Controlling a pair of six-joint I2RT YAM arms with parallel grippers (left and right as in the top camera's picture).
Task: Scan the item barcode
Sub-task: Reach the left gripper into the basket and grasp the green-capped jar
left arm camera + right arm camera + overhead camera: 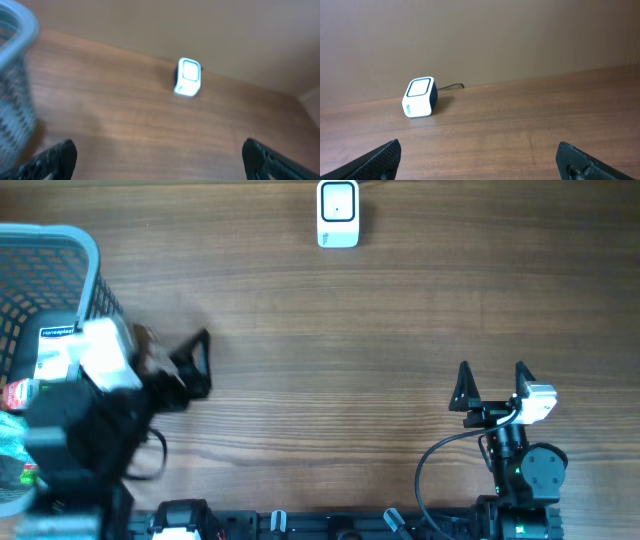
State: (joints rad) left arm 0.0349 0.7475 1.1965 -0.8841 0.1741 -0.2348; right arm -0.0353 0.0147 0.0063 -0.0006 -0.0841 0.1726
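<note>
Scanner [338, 215] – 1 pc, basket [60, 233] – 1 pc

Evenly lit brown wood-grain table [330, 380] against a plain tan wall [520, 35]

The white box-shaped barcode scanner [338, 213] stands at the wooden table's [330, 350] far edge; the grey mesh basket [60, 235] sits far left, apparently holding packages [55, 355].

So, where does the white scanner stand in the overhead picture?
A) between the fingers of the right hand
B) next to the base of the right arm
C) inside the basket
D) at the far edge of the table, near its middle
D: the scanner stands alone at the far edge of the table, well apart from the basket and the right hand.
</note>
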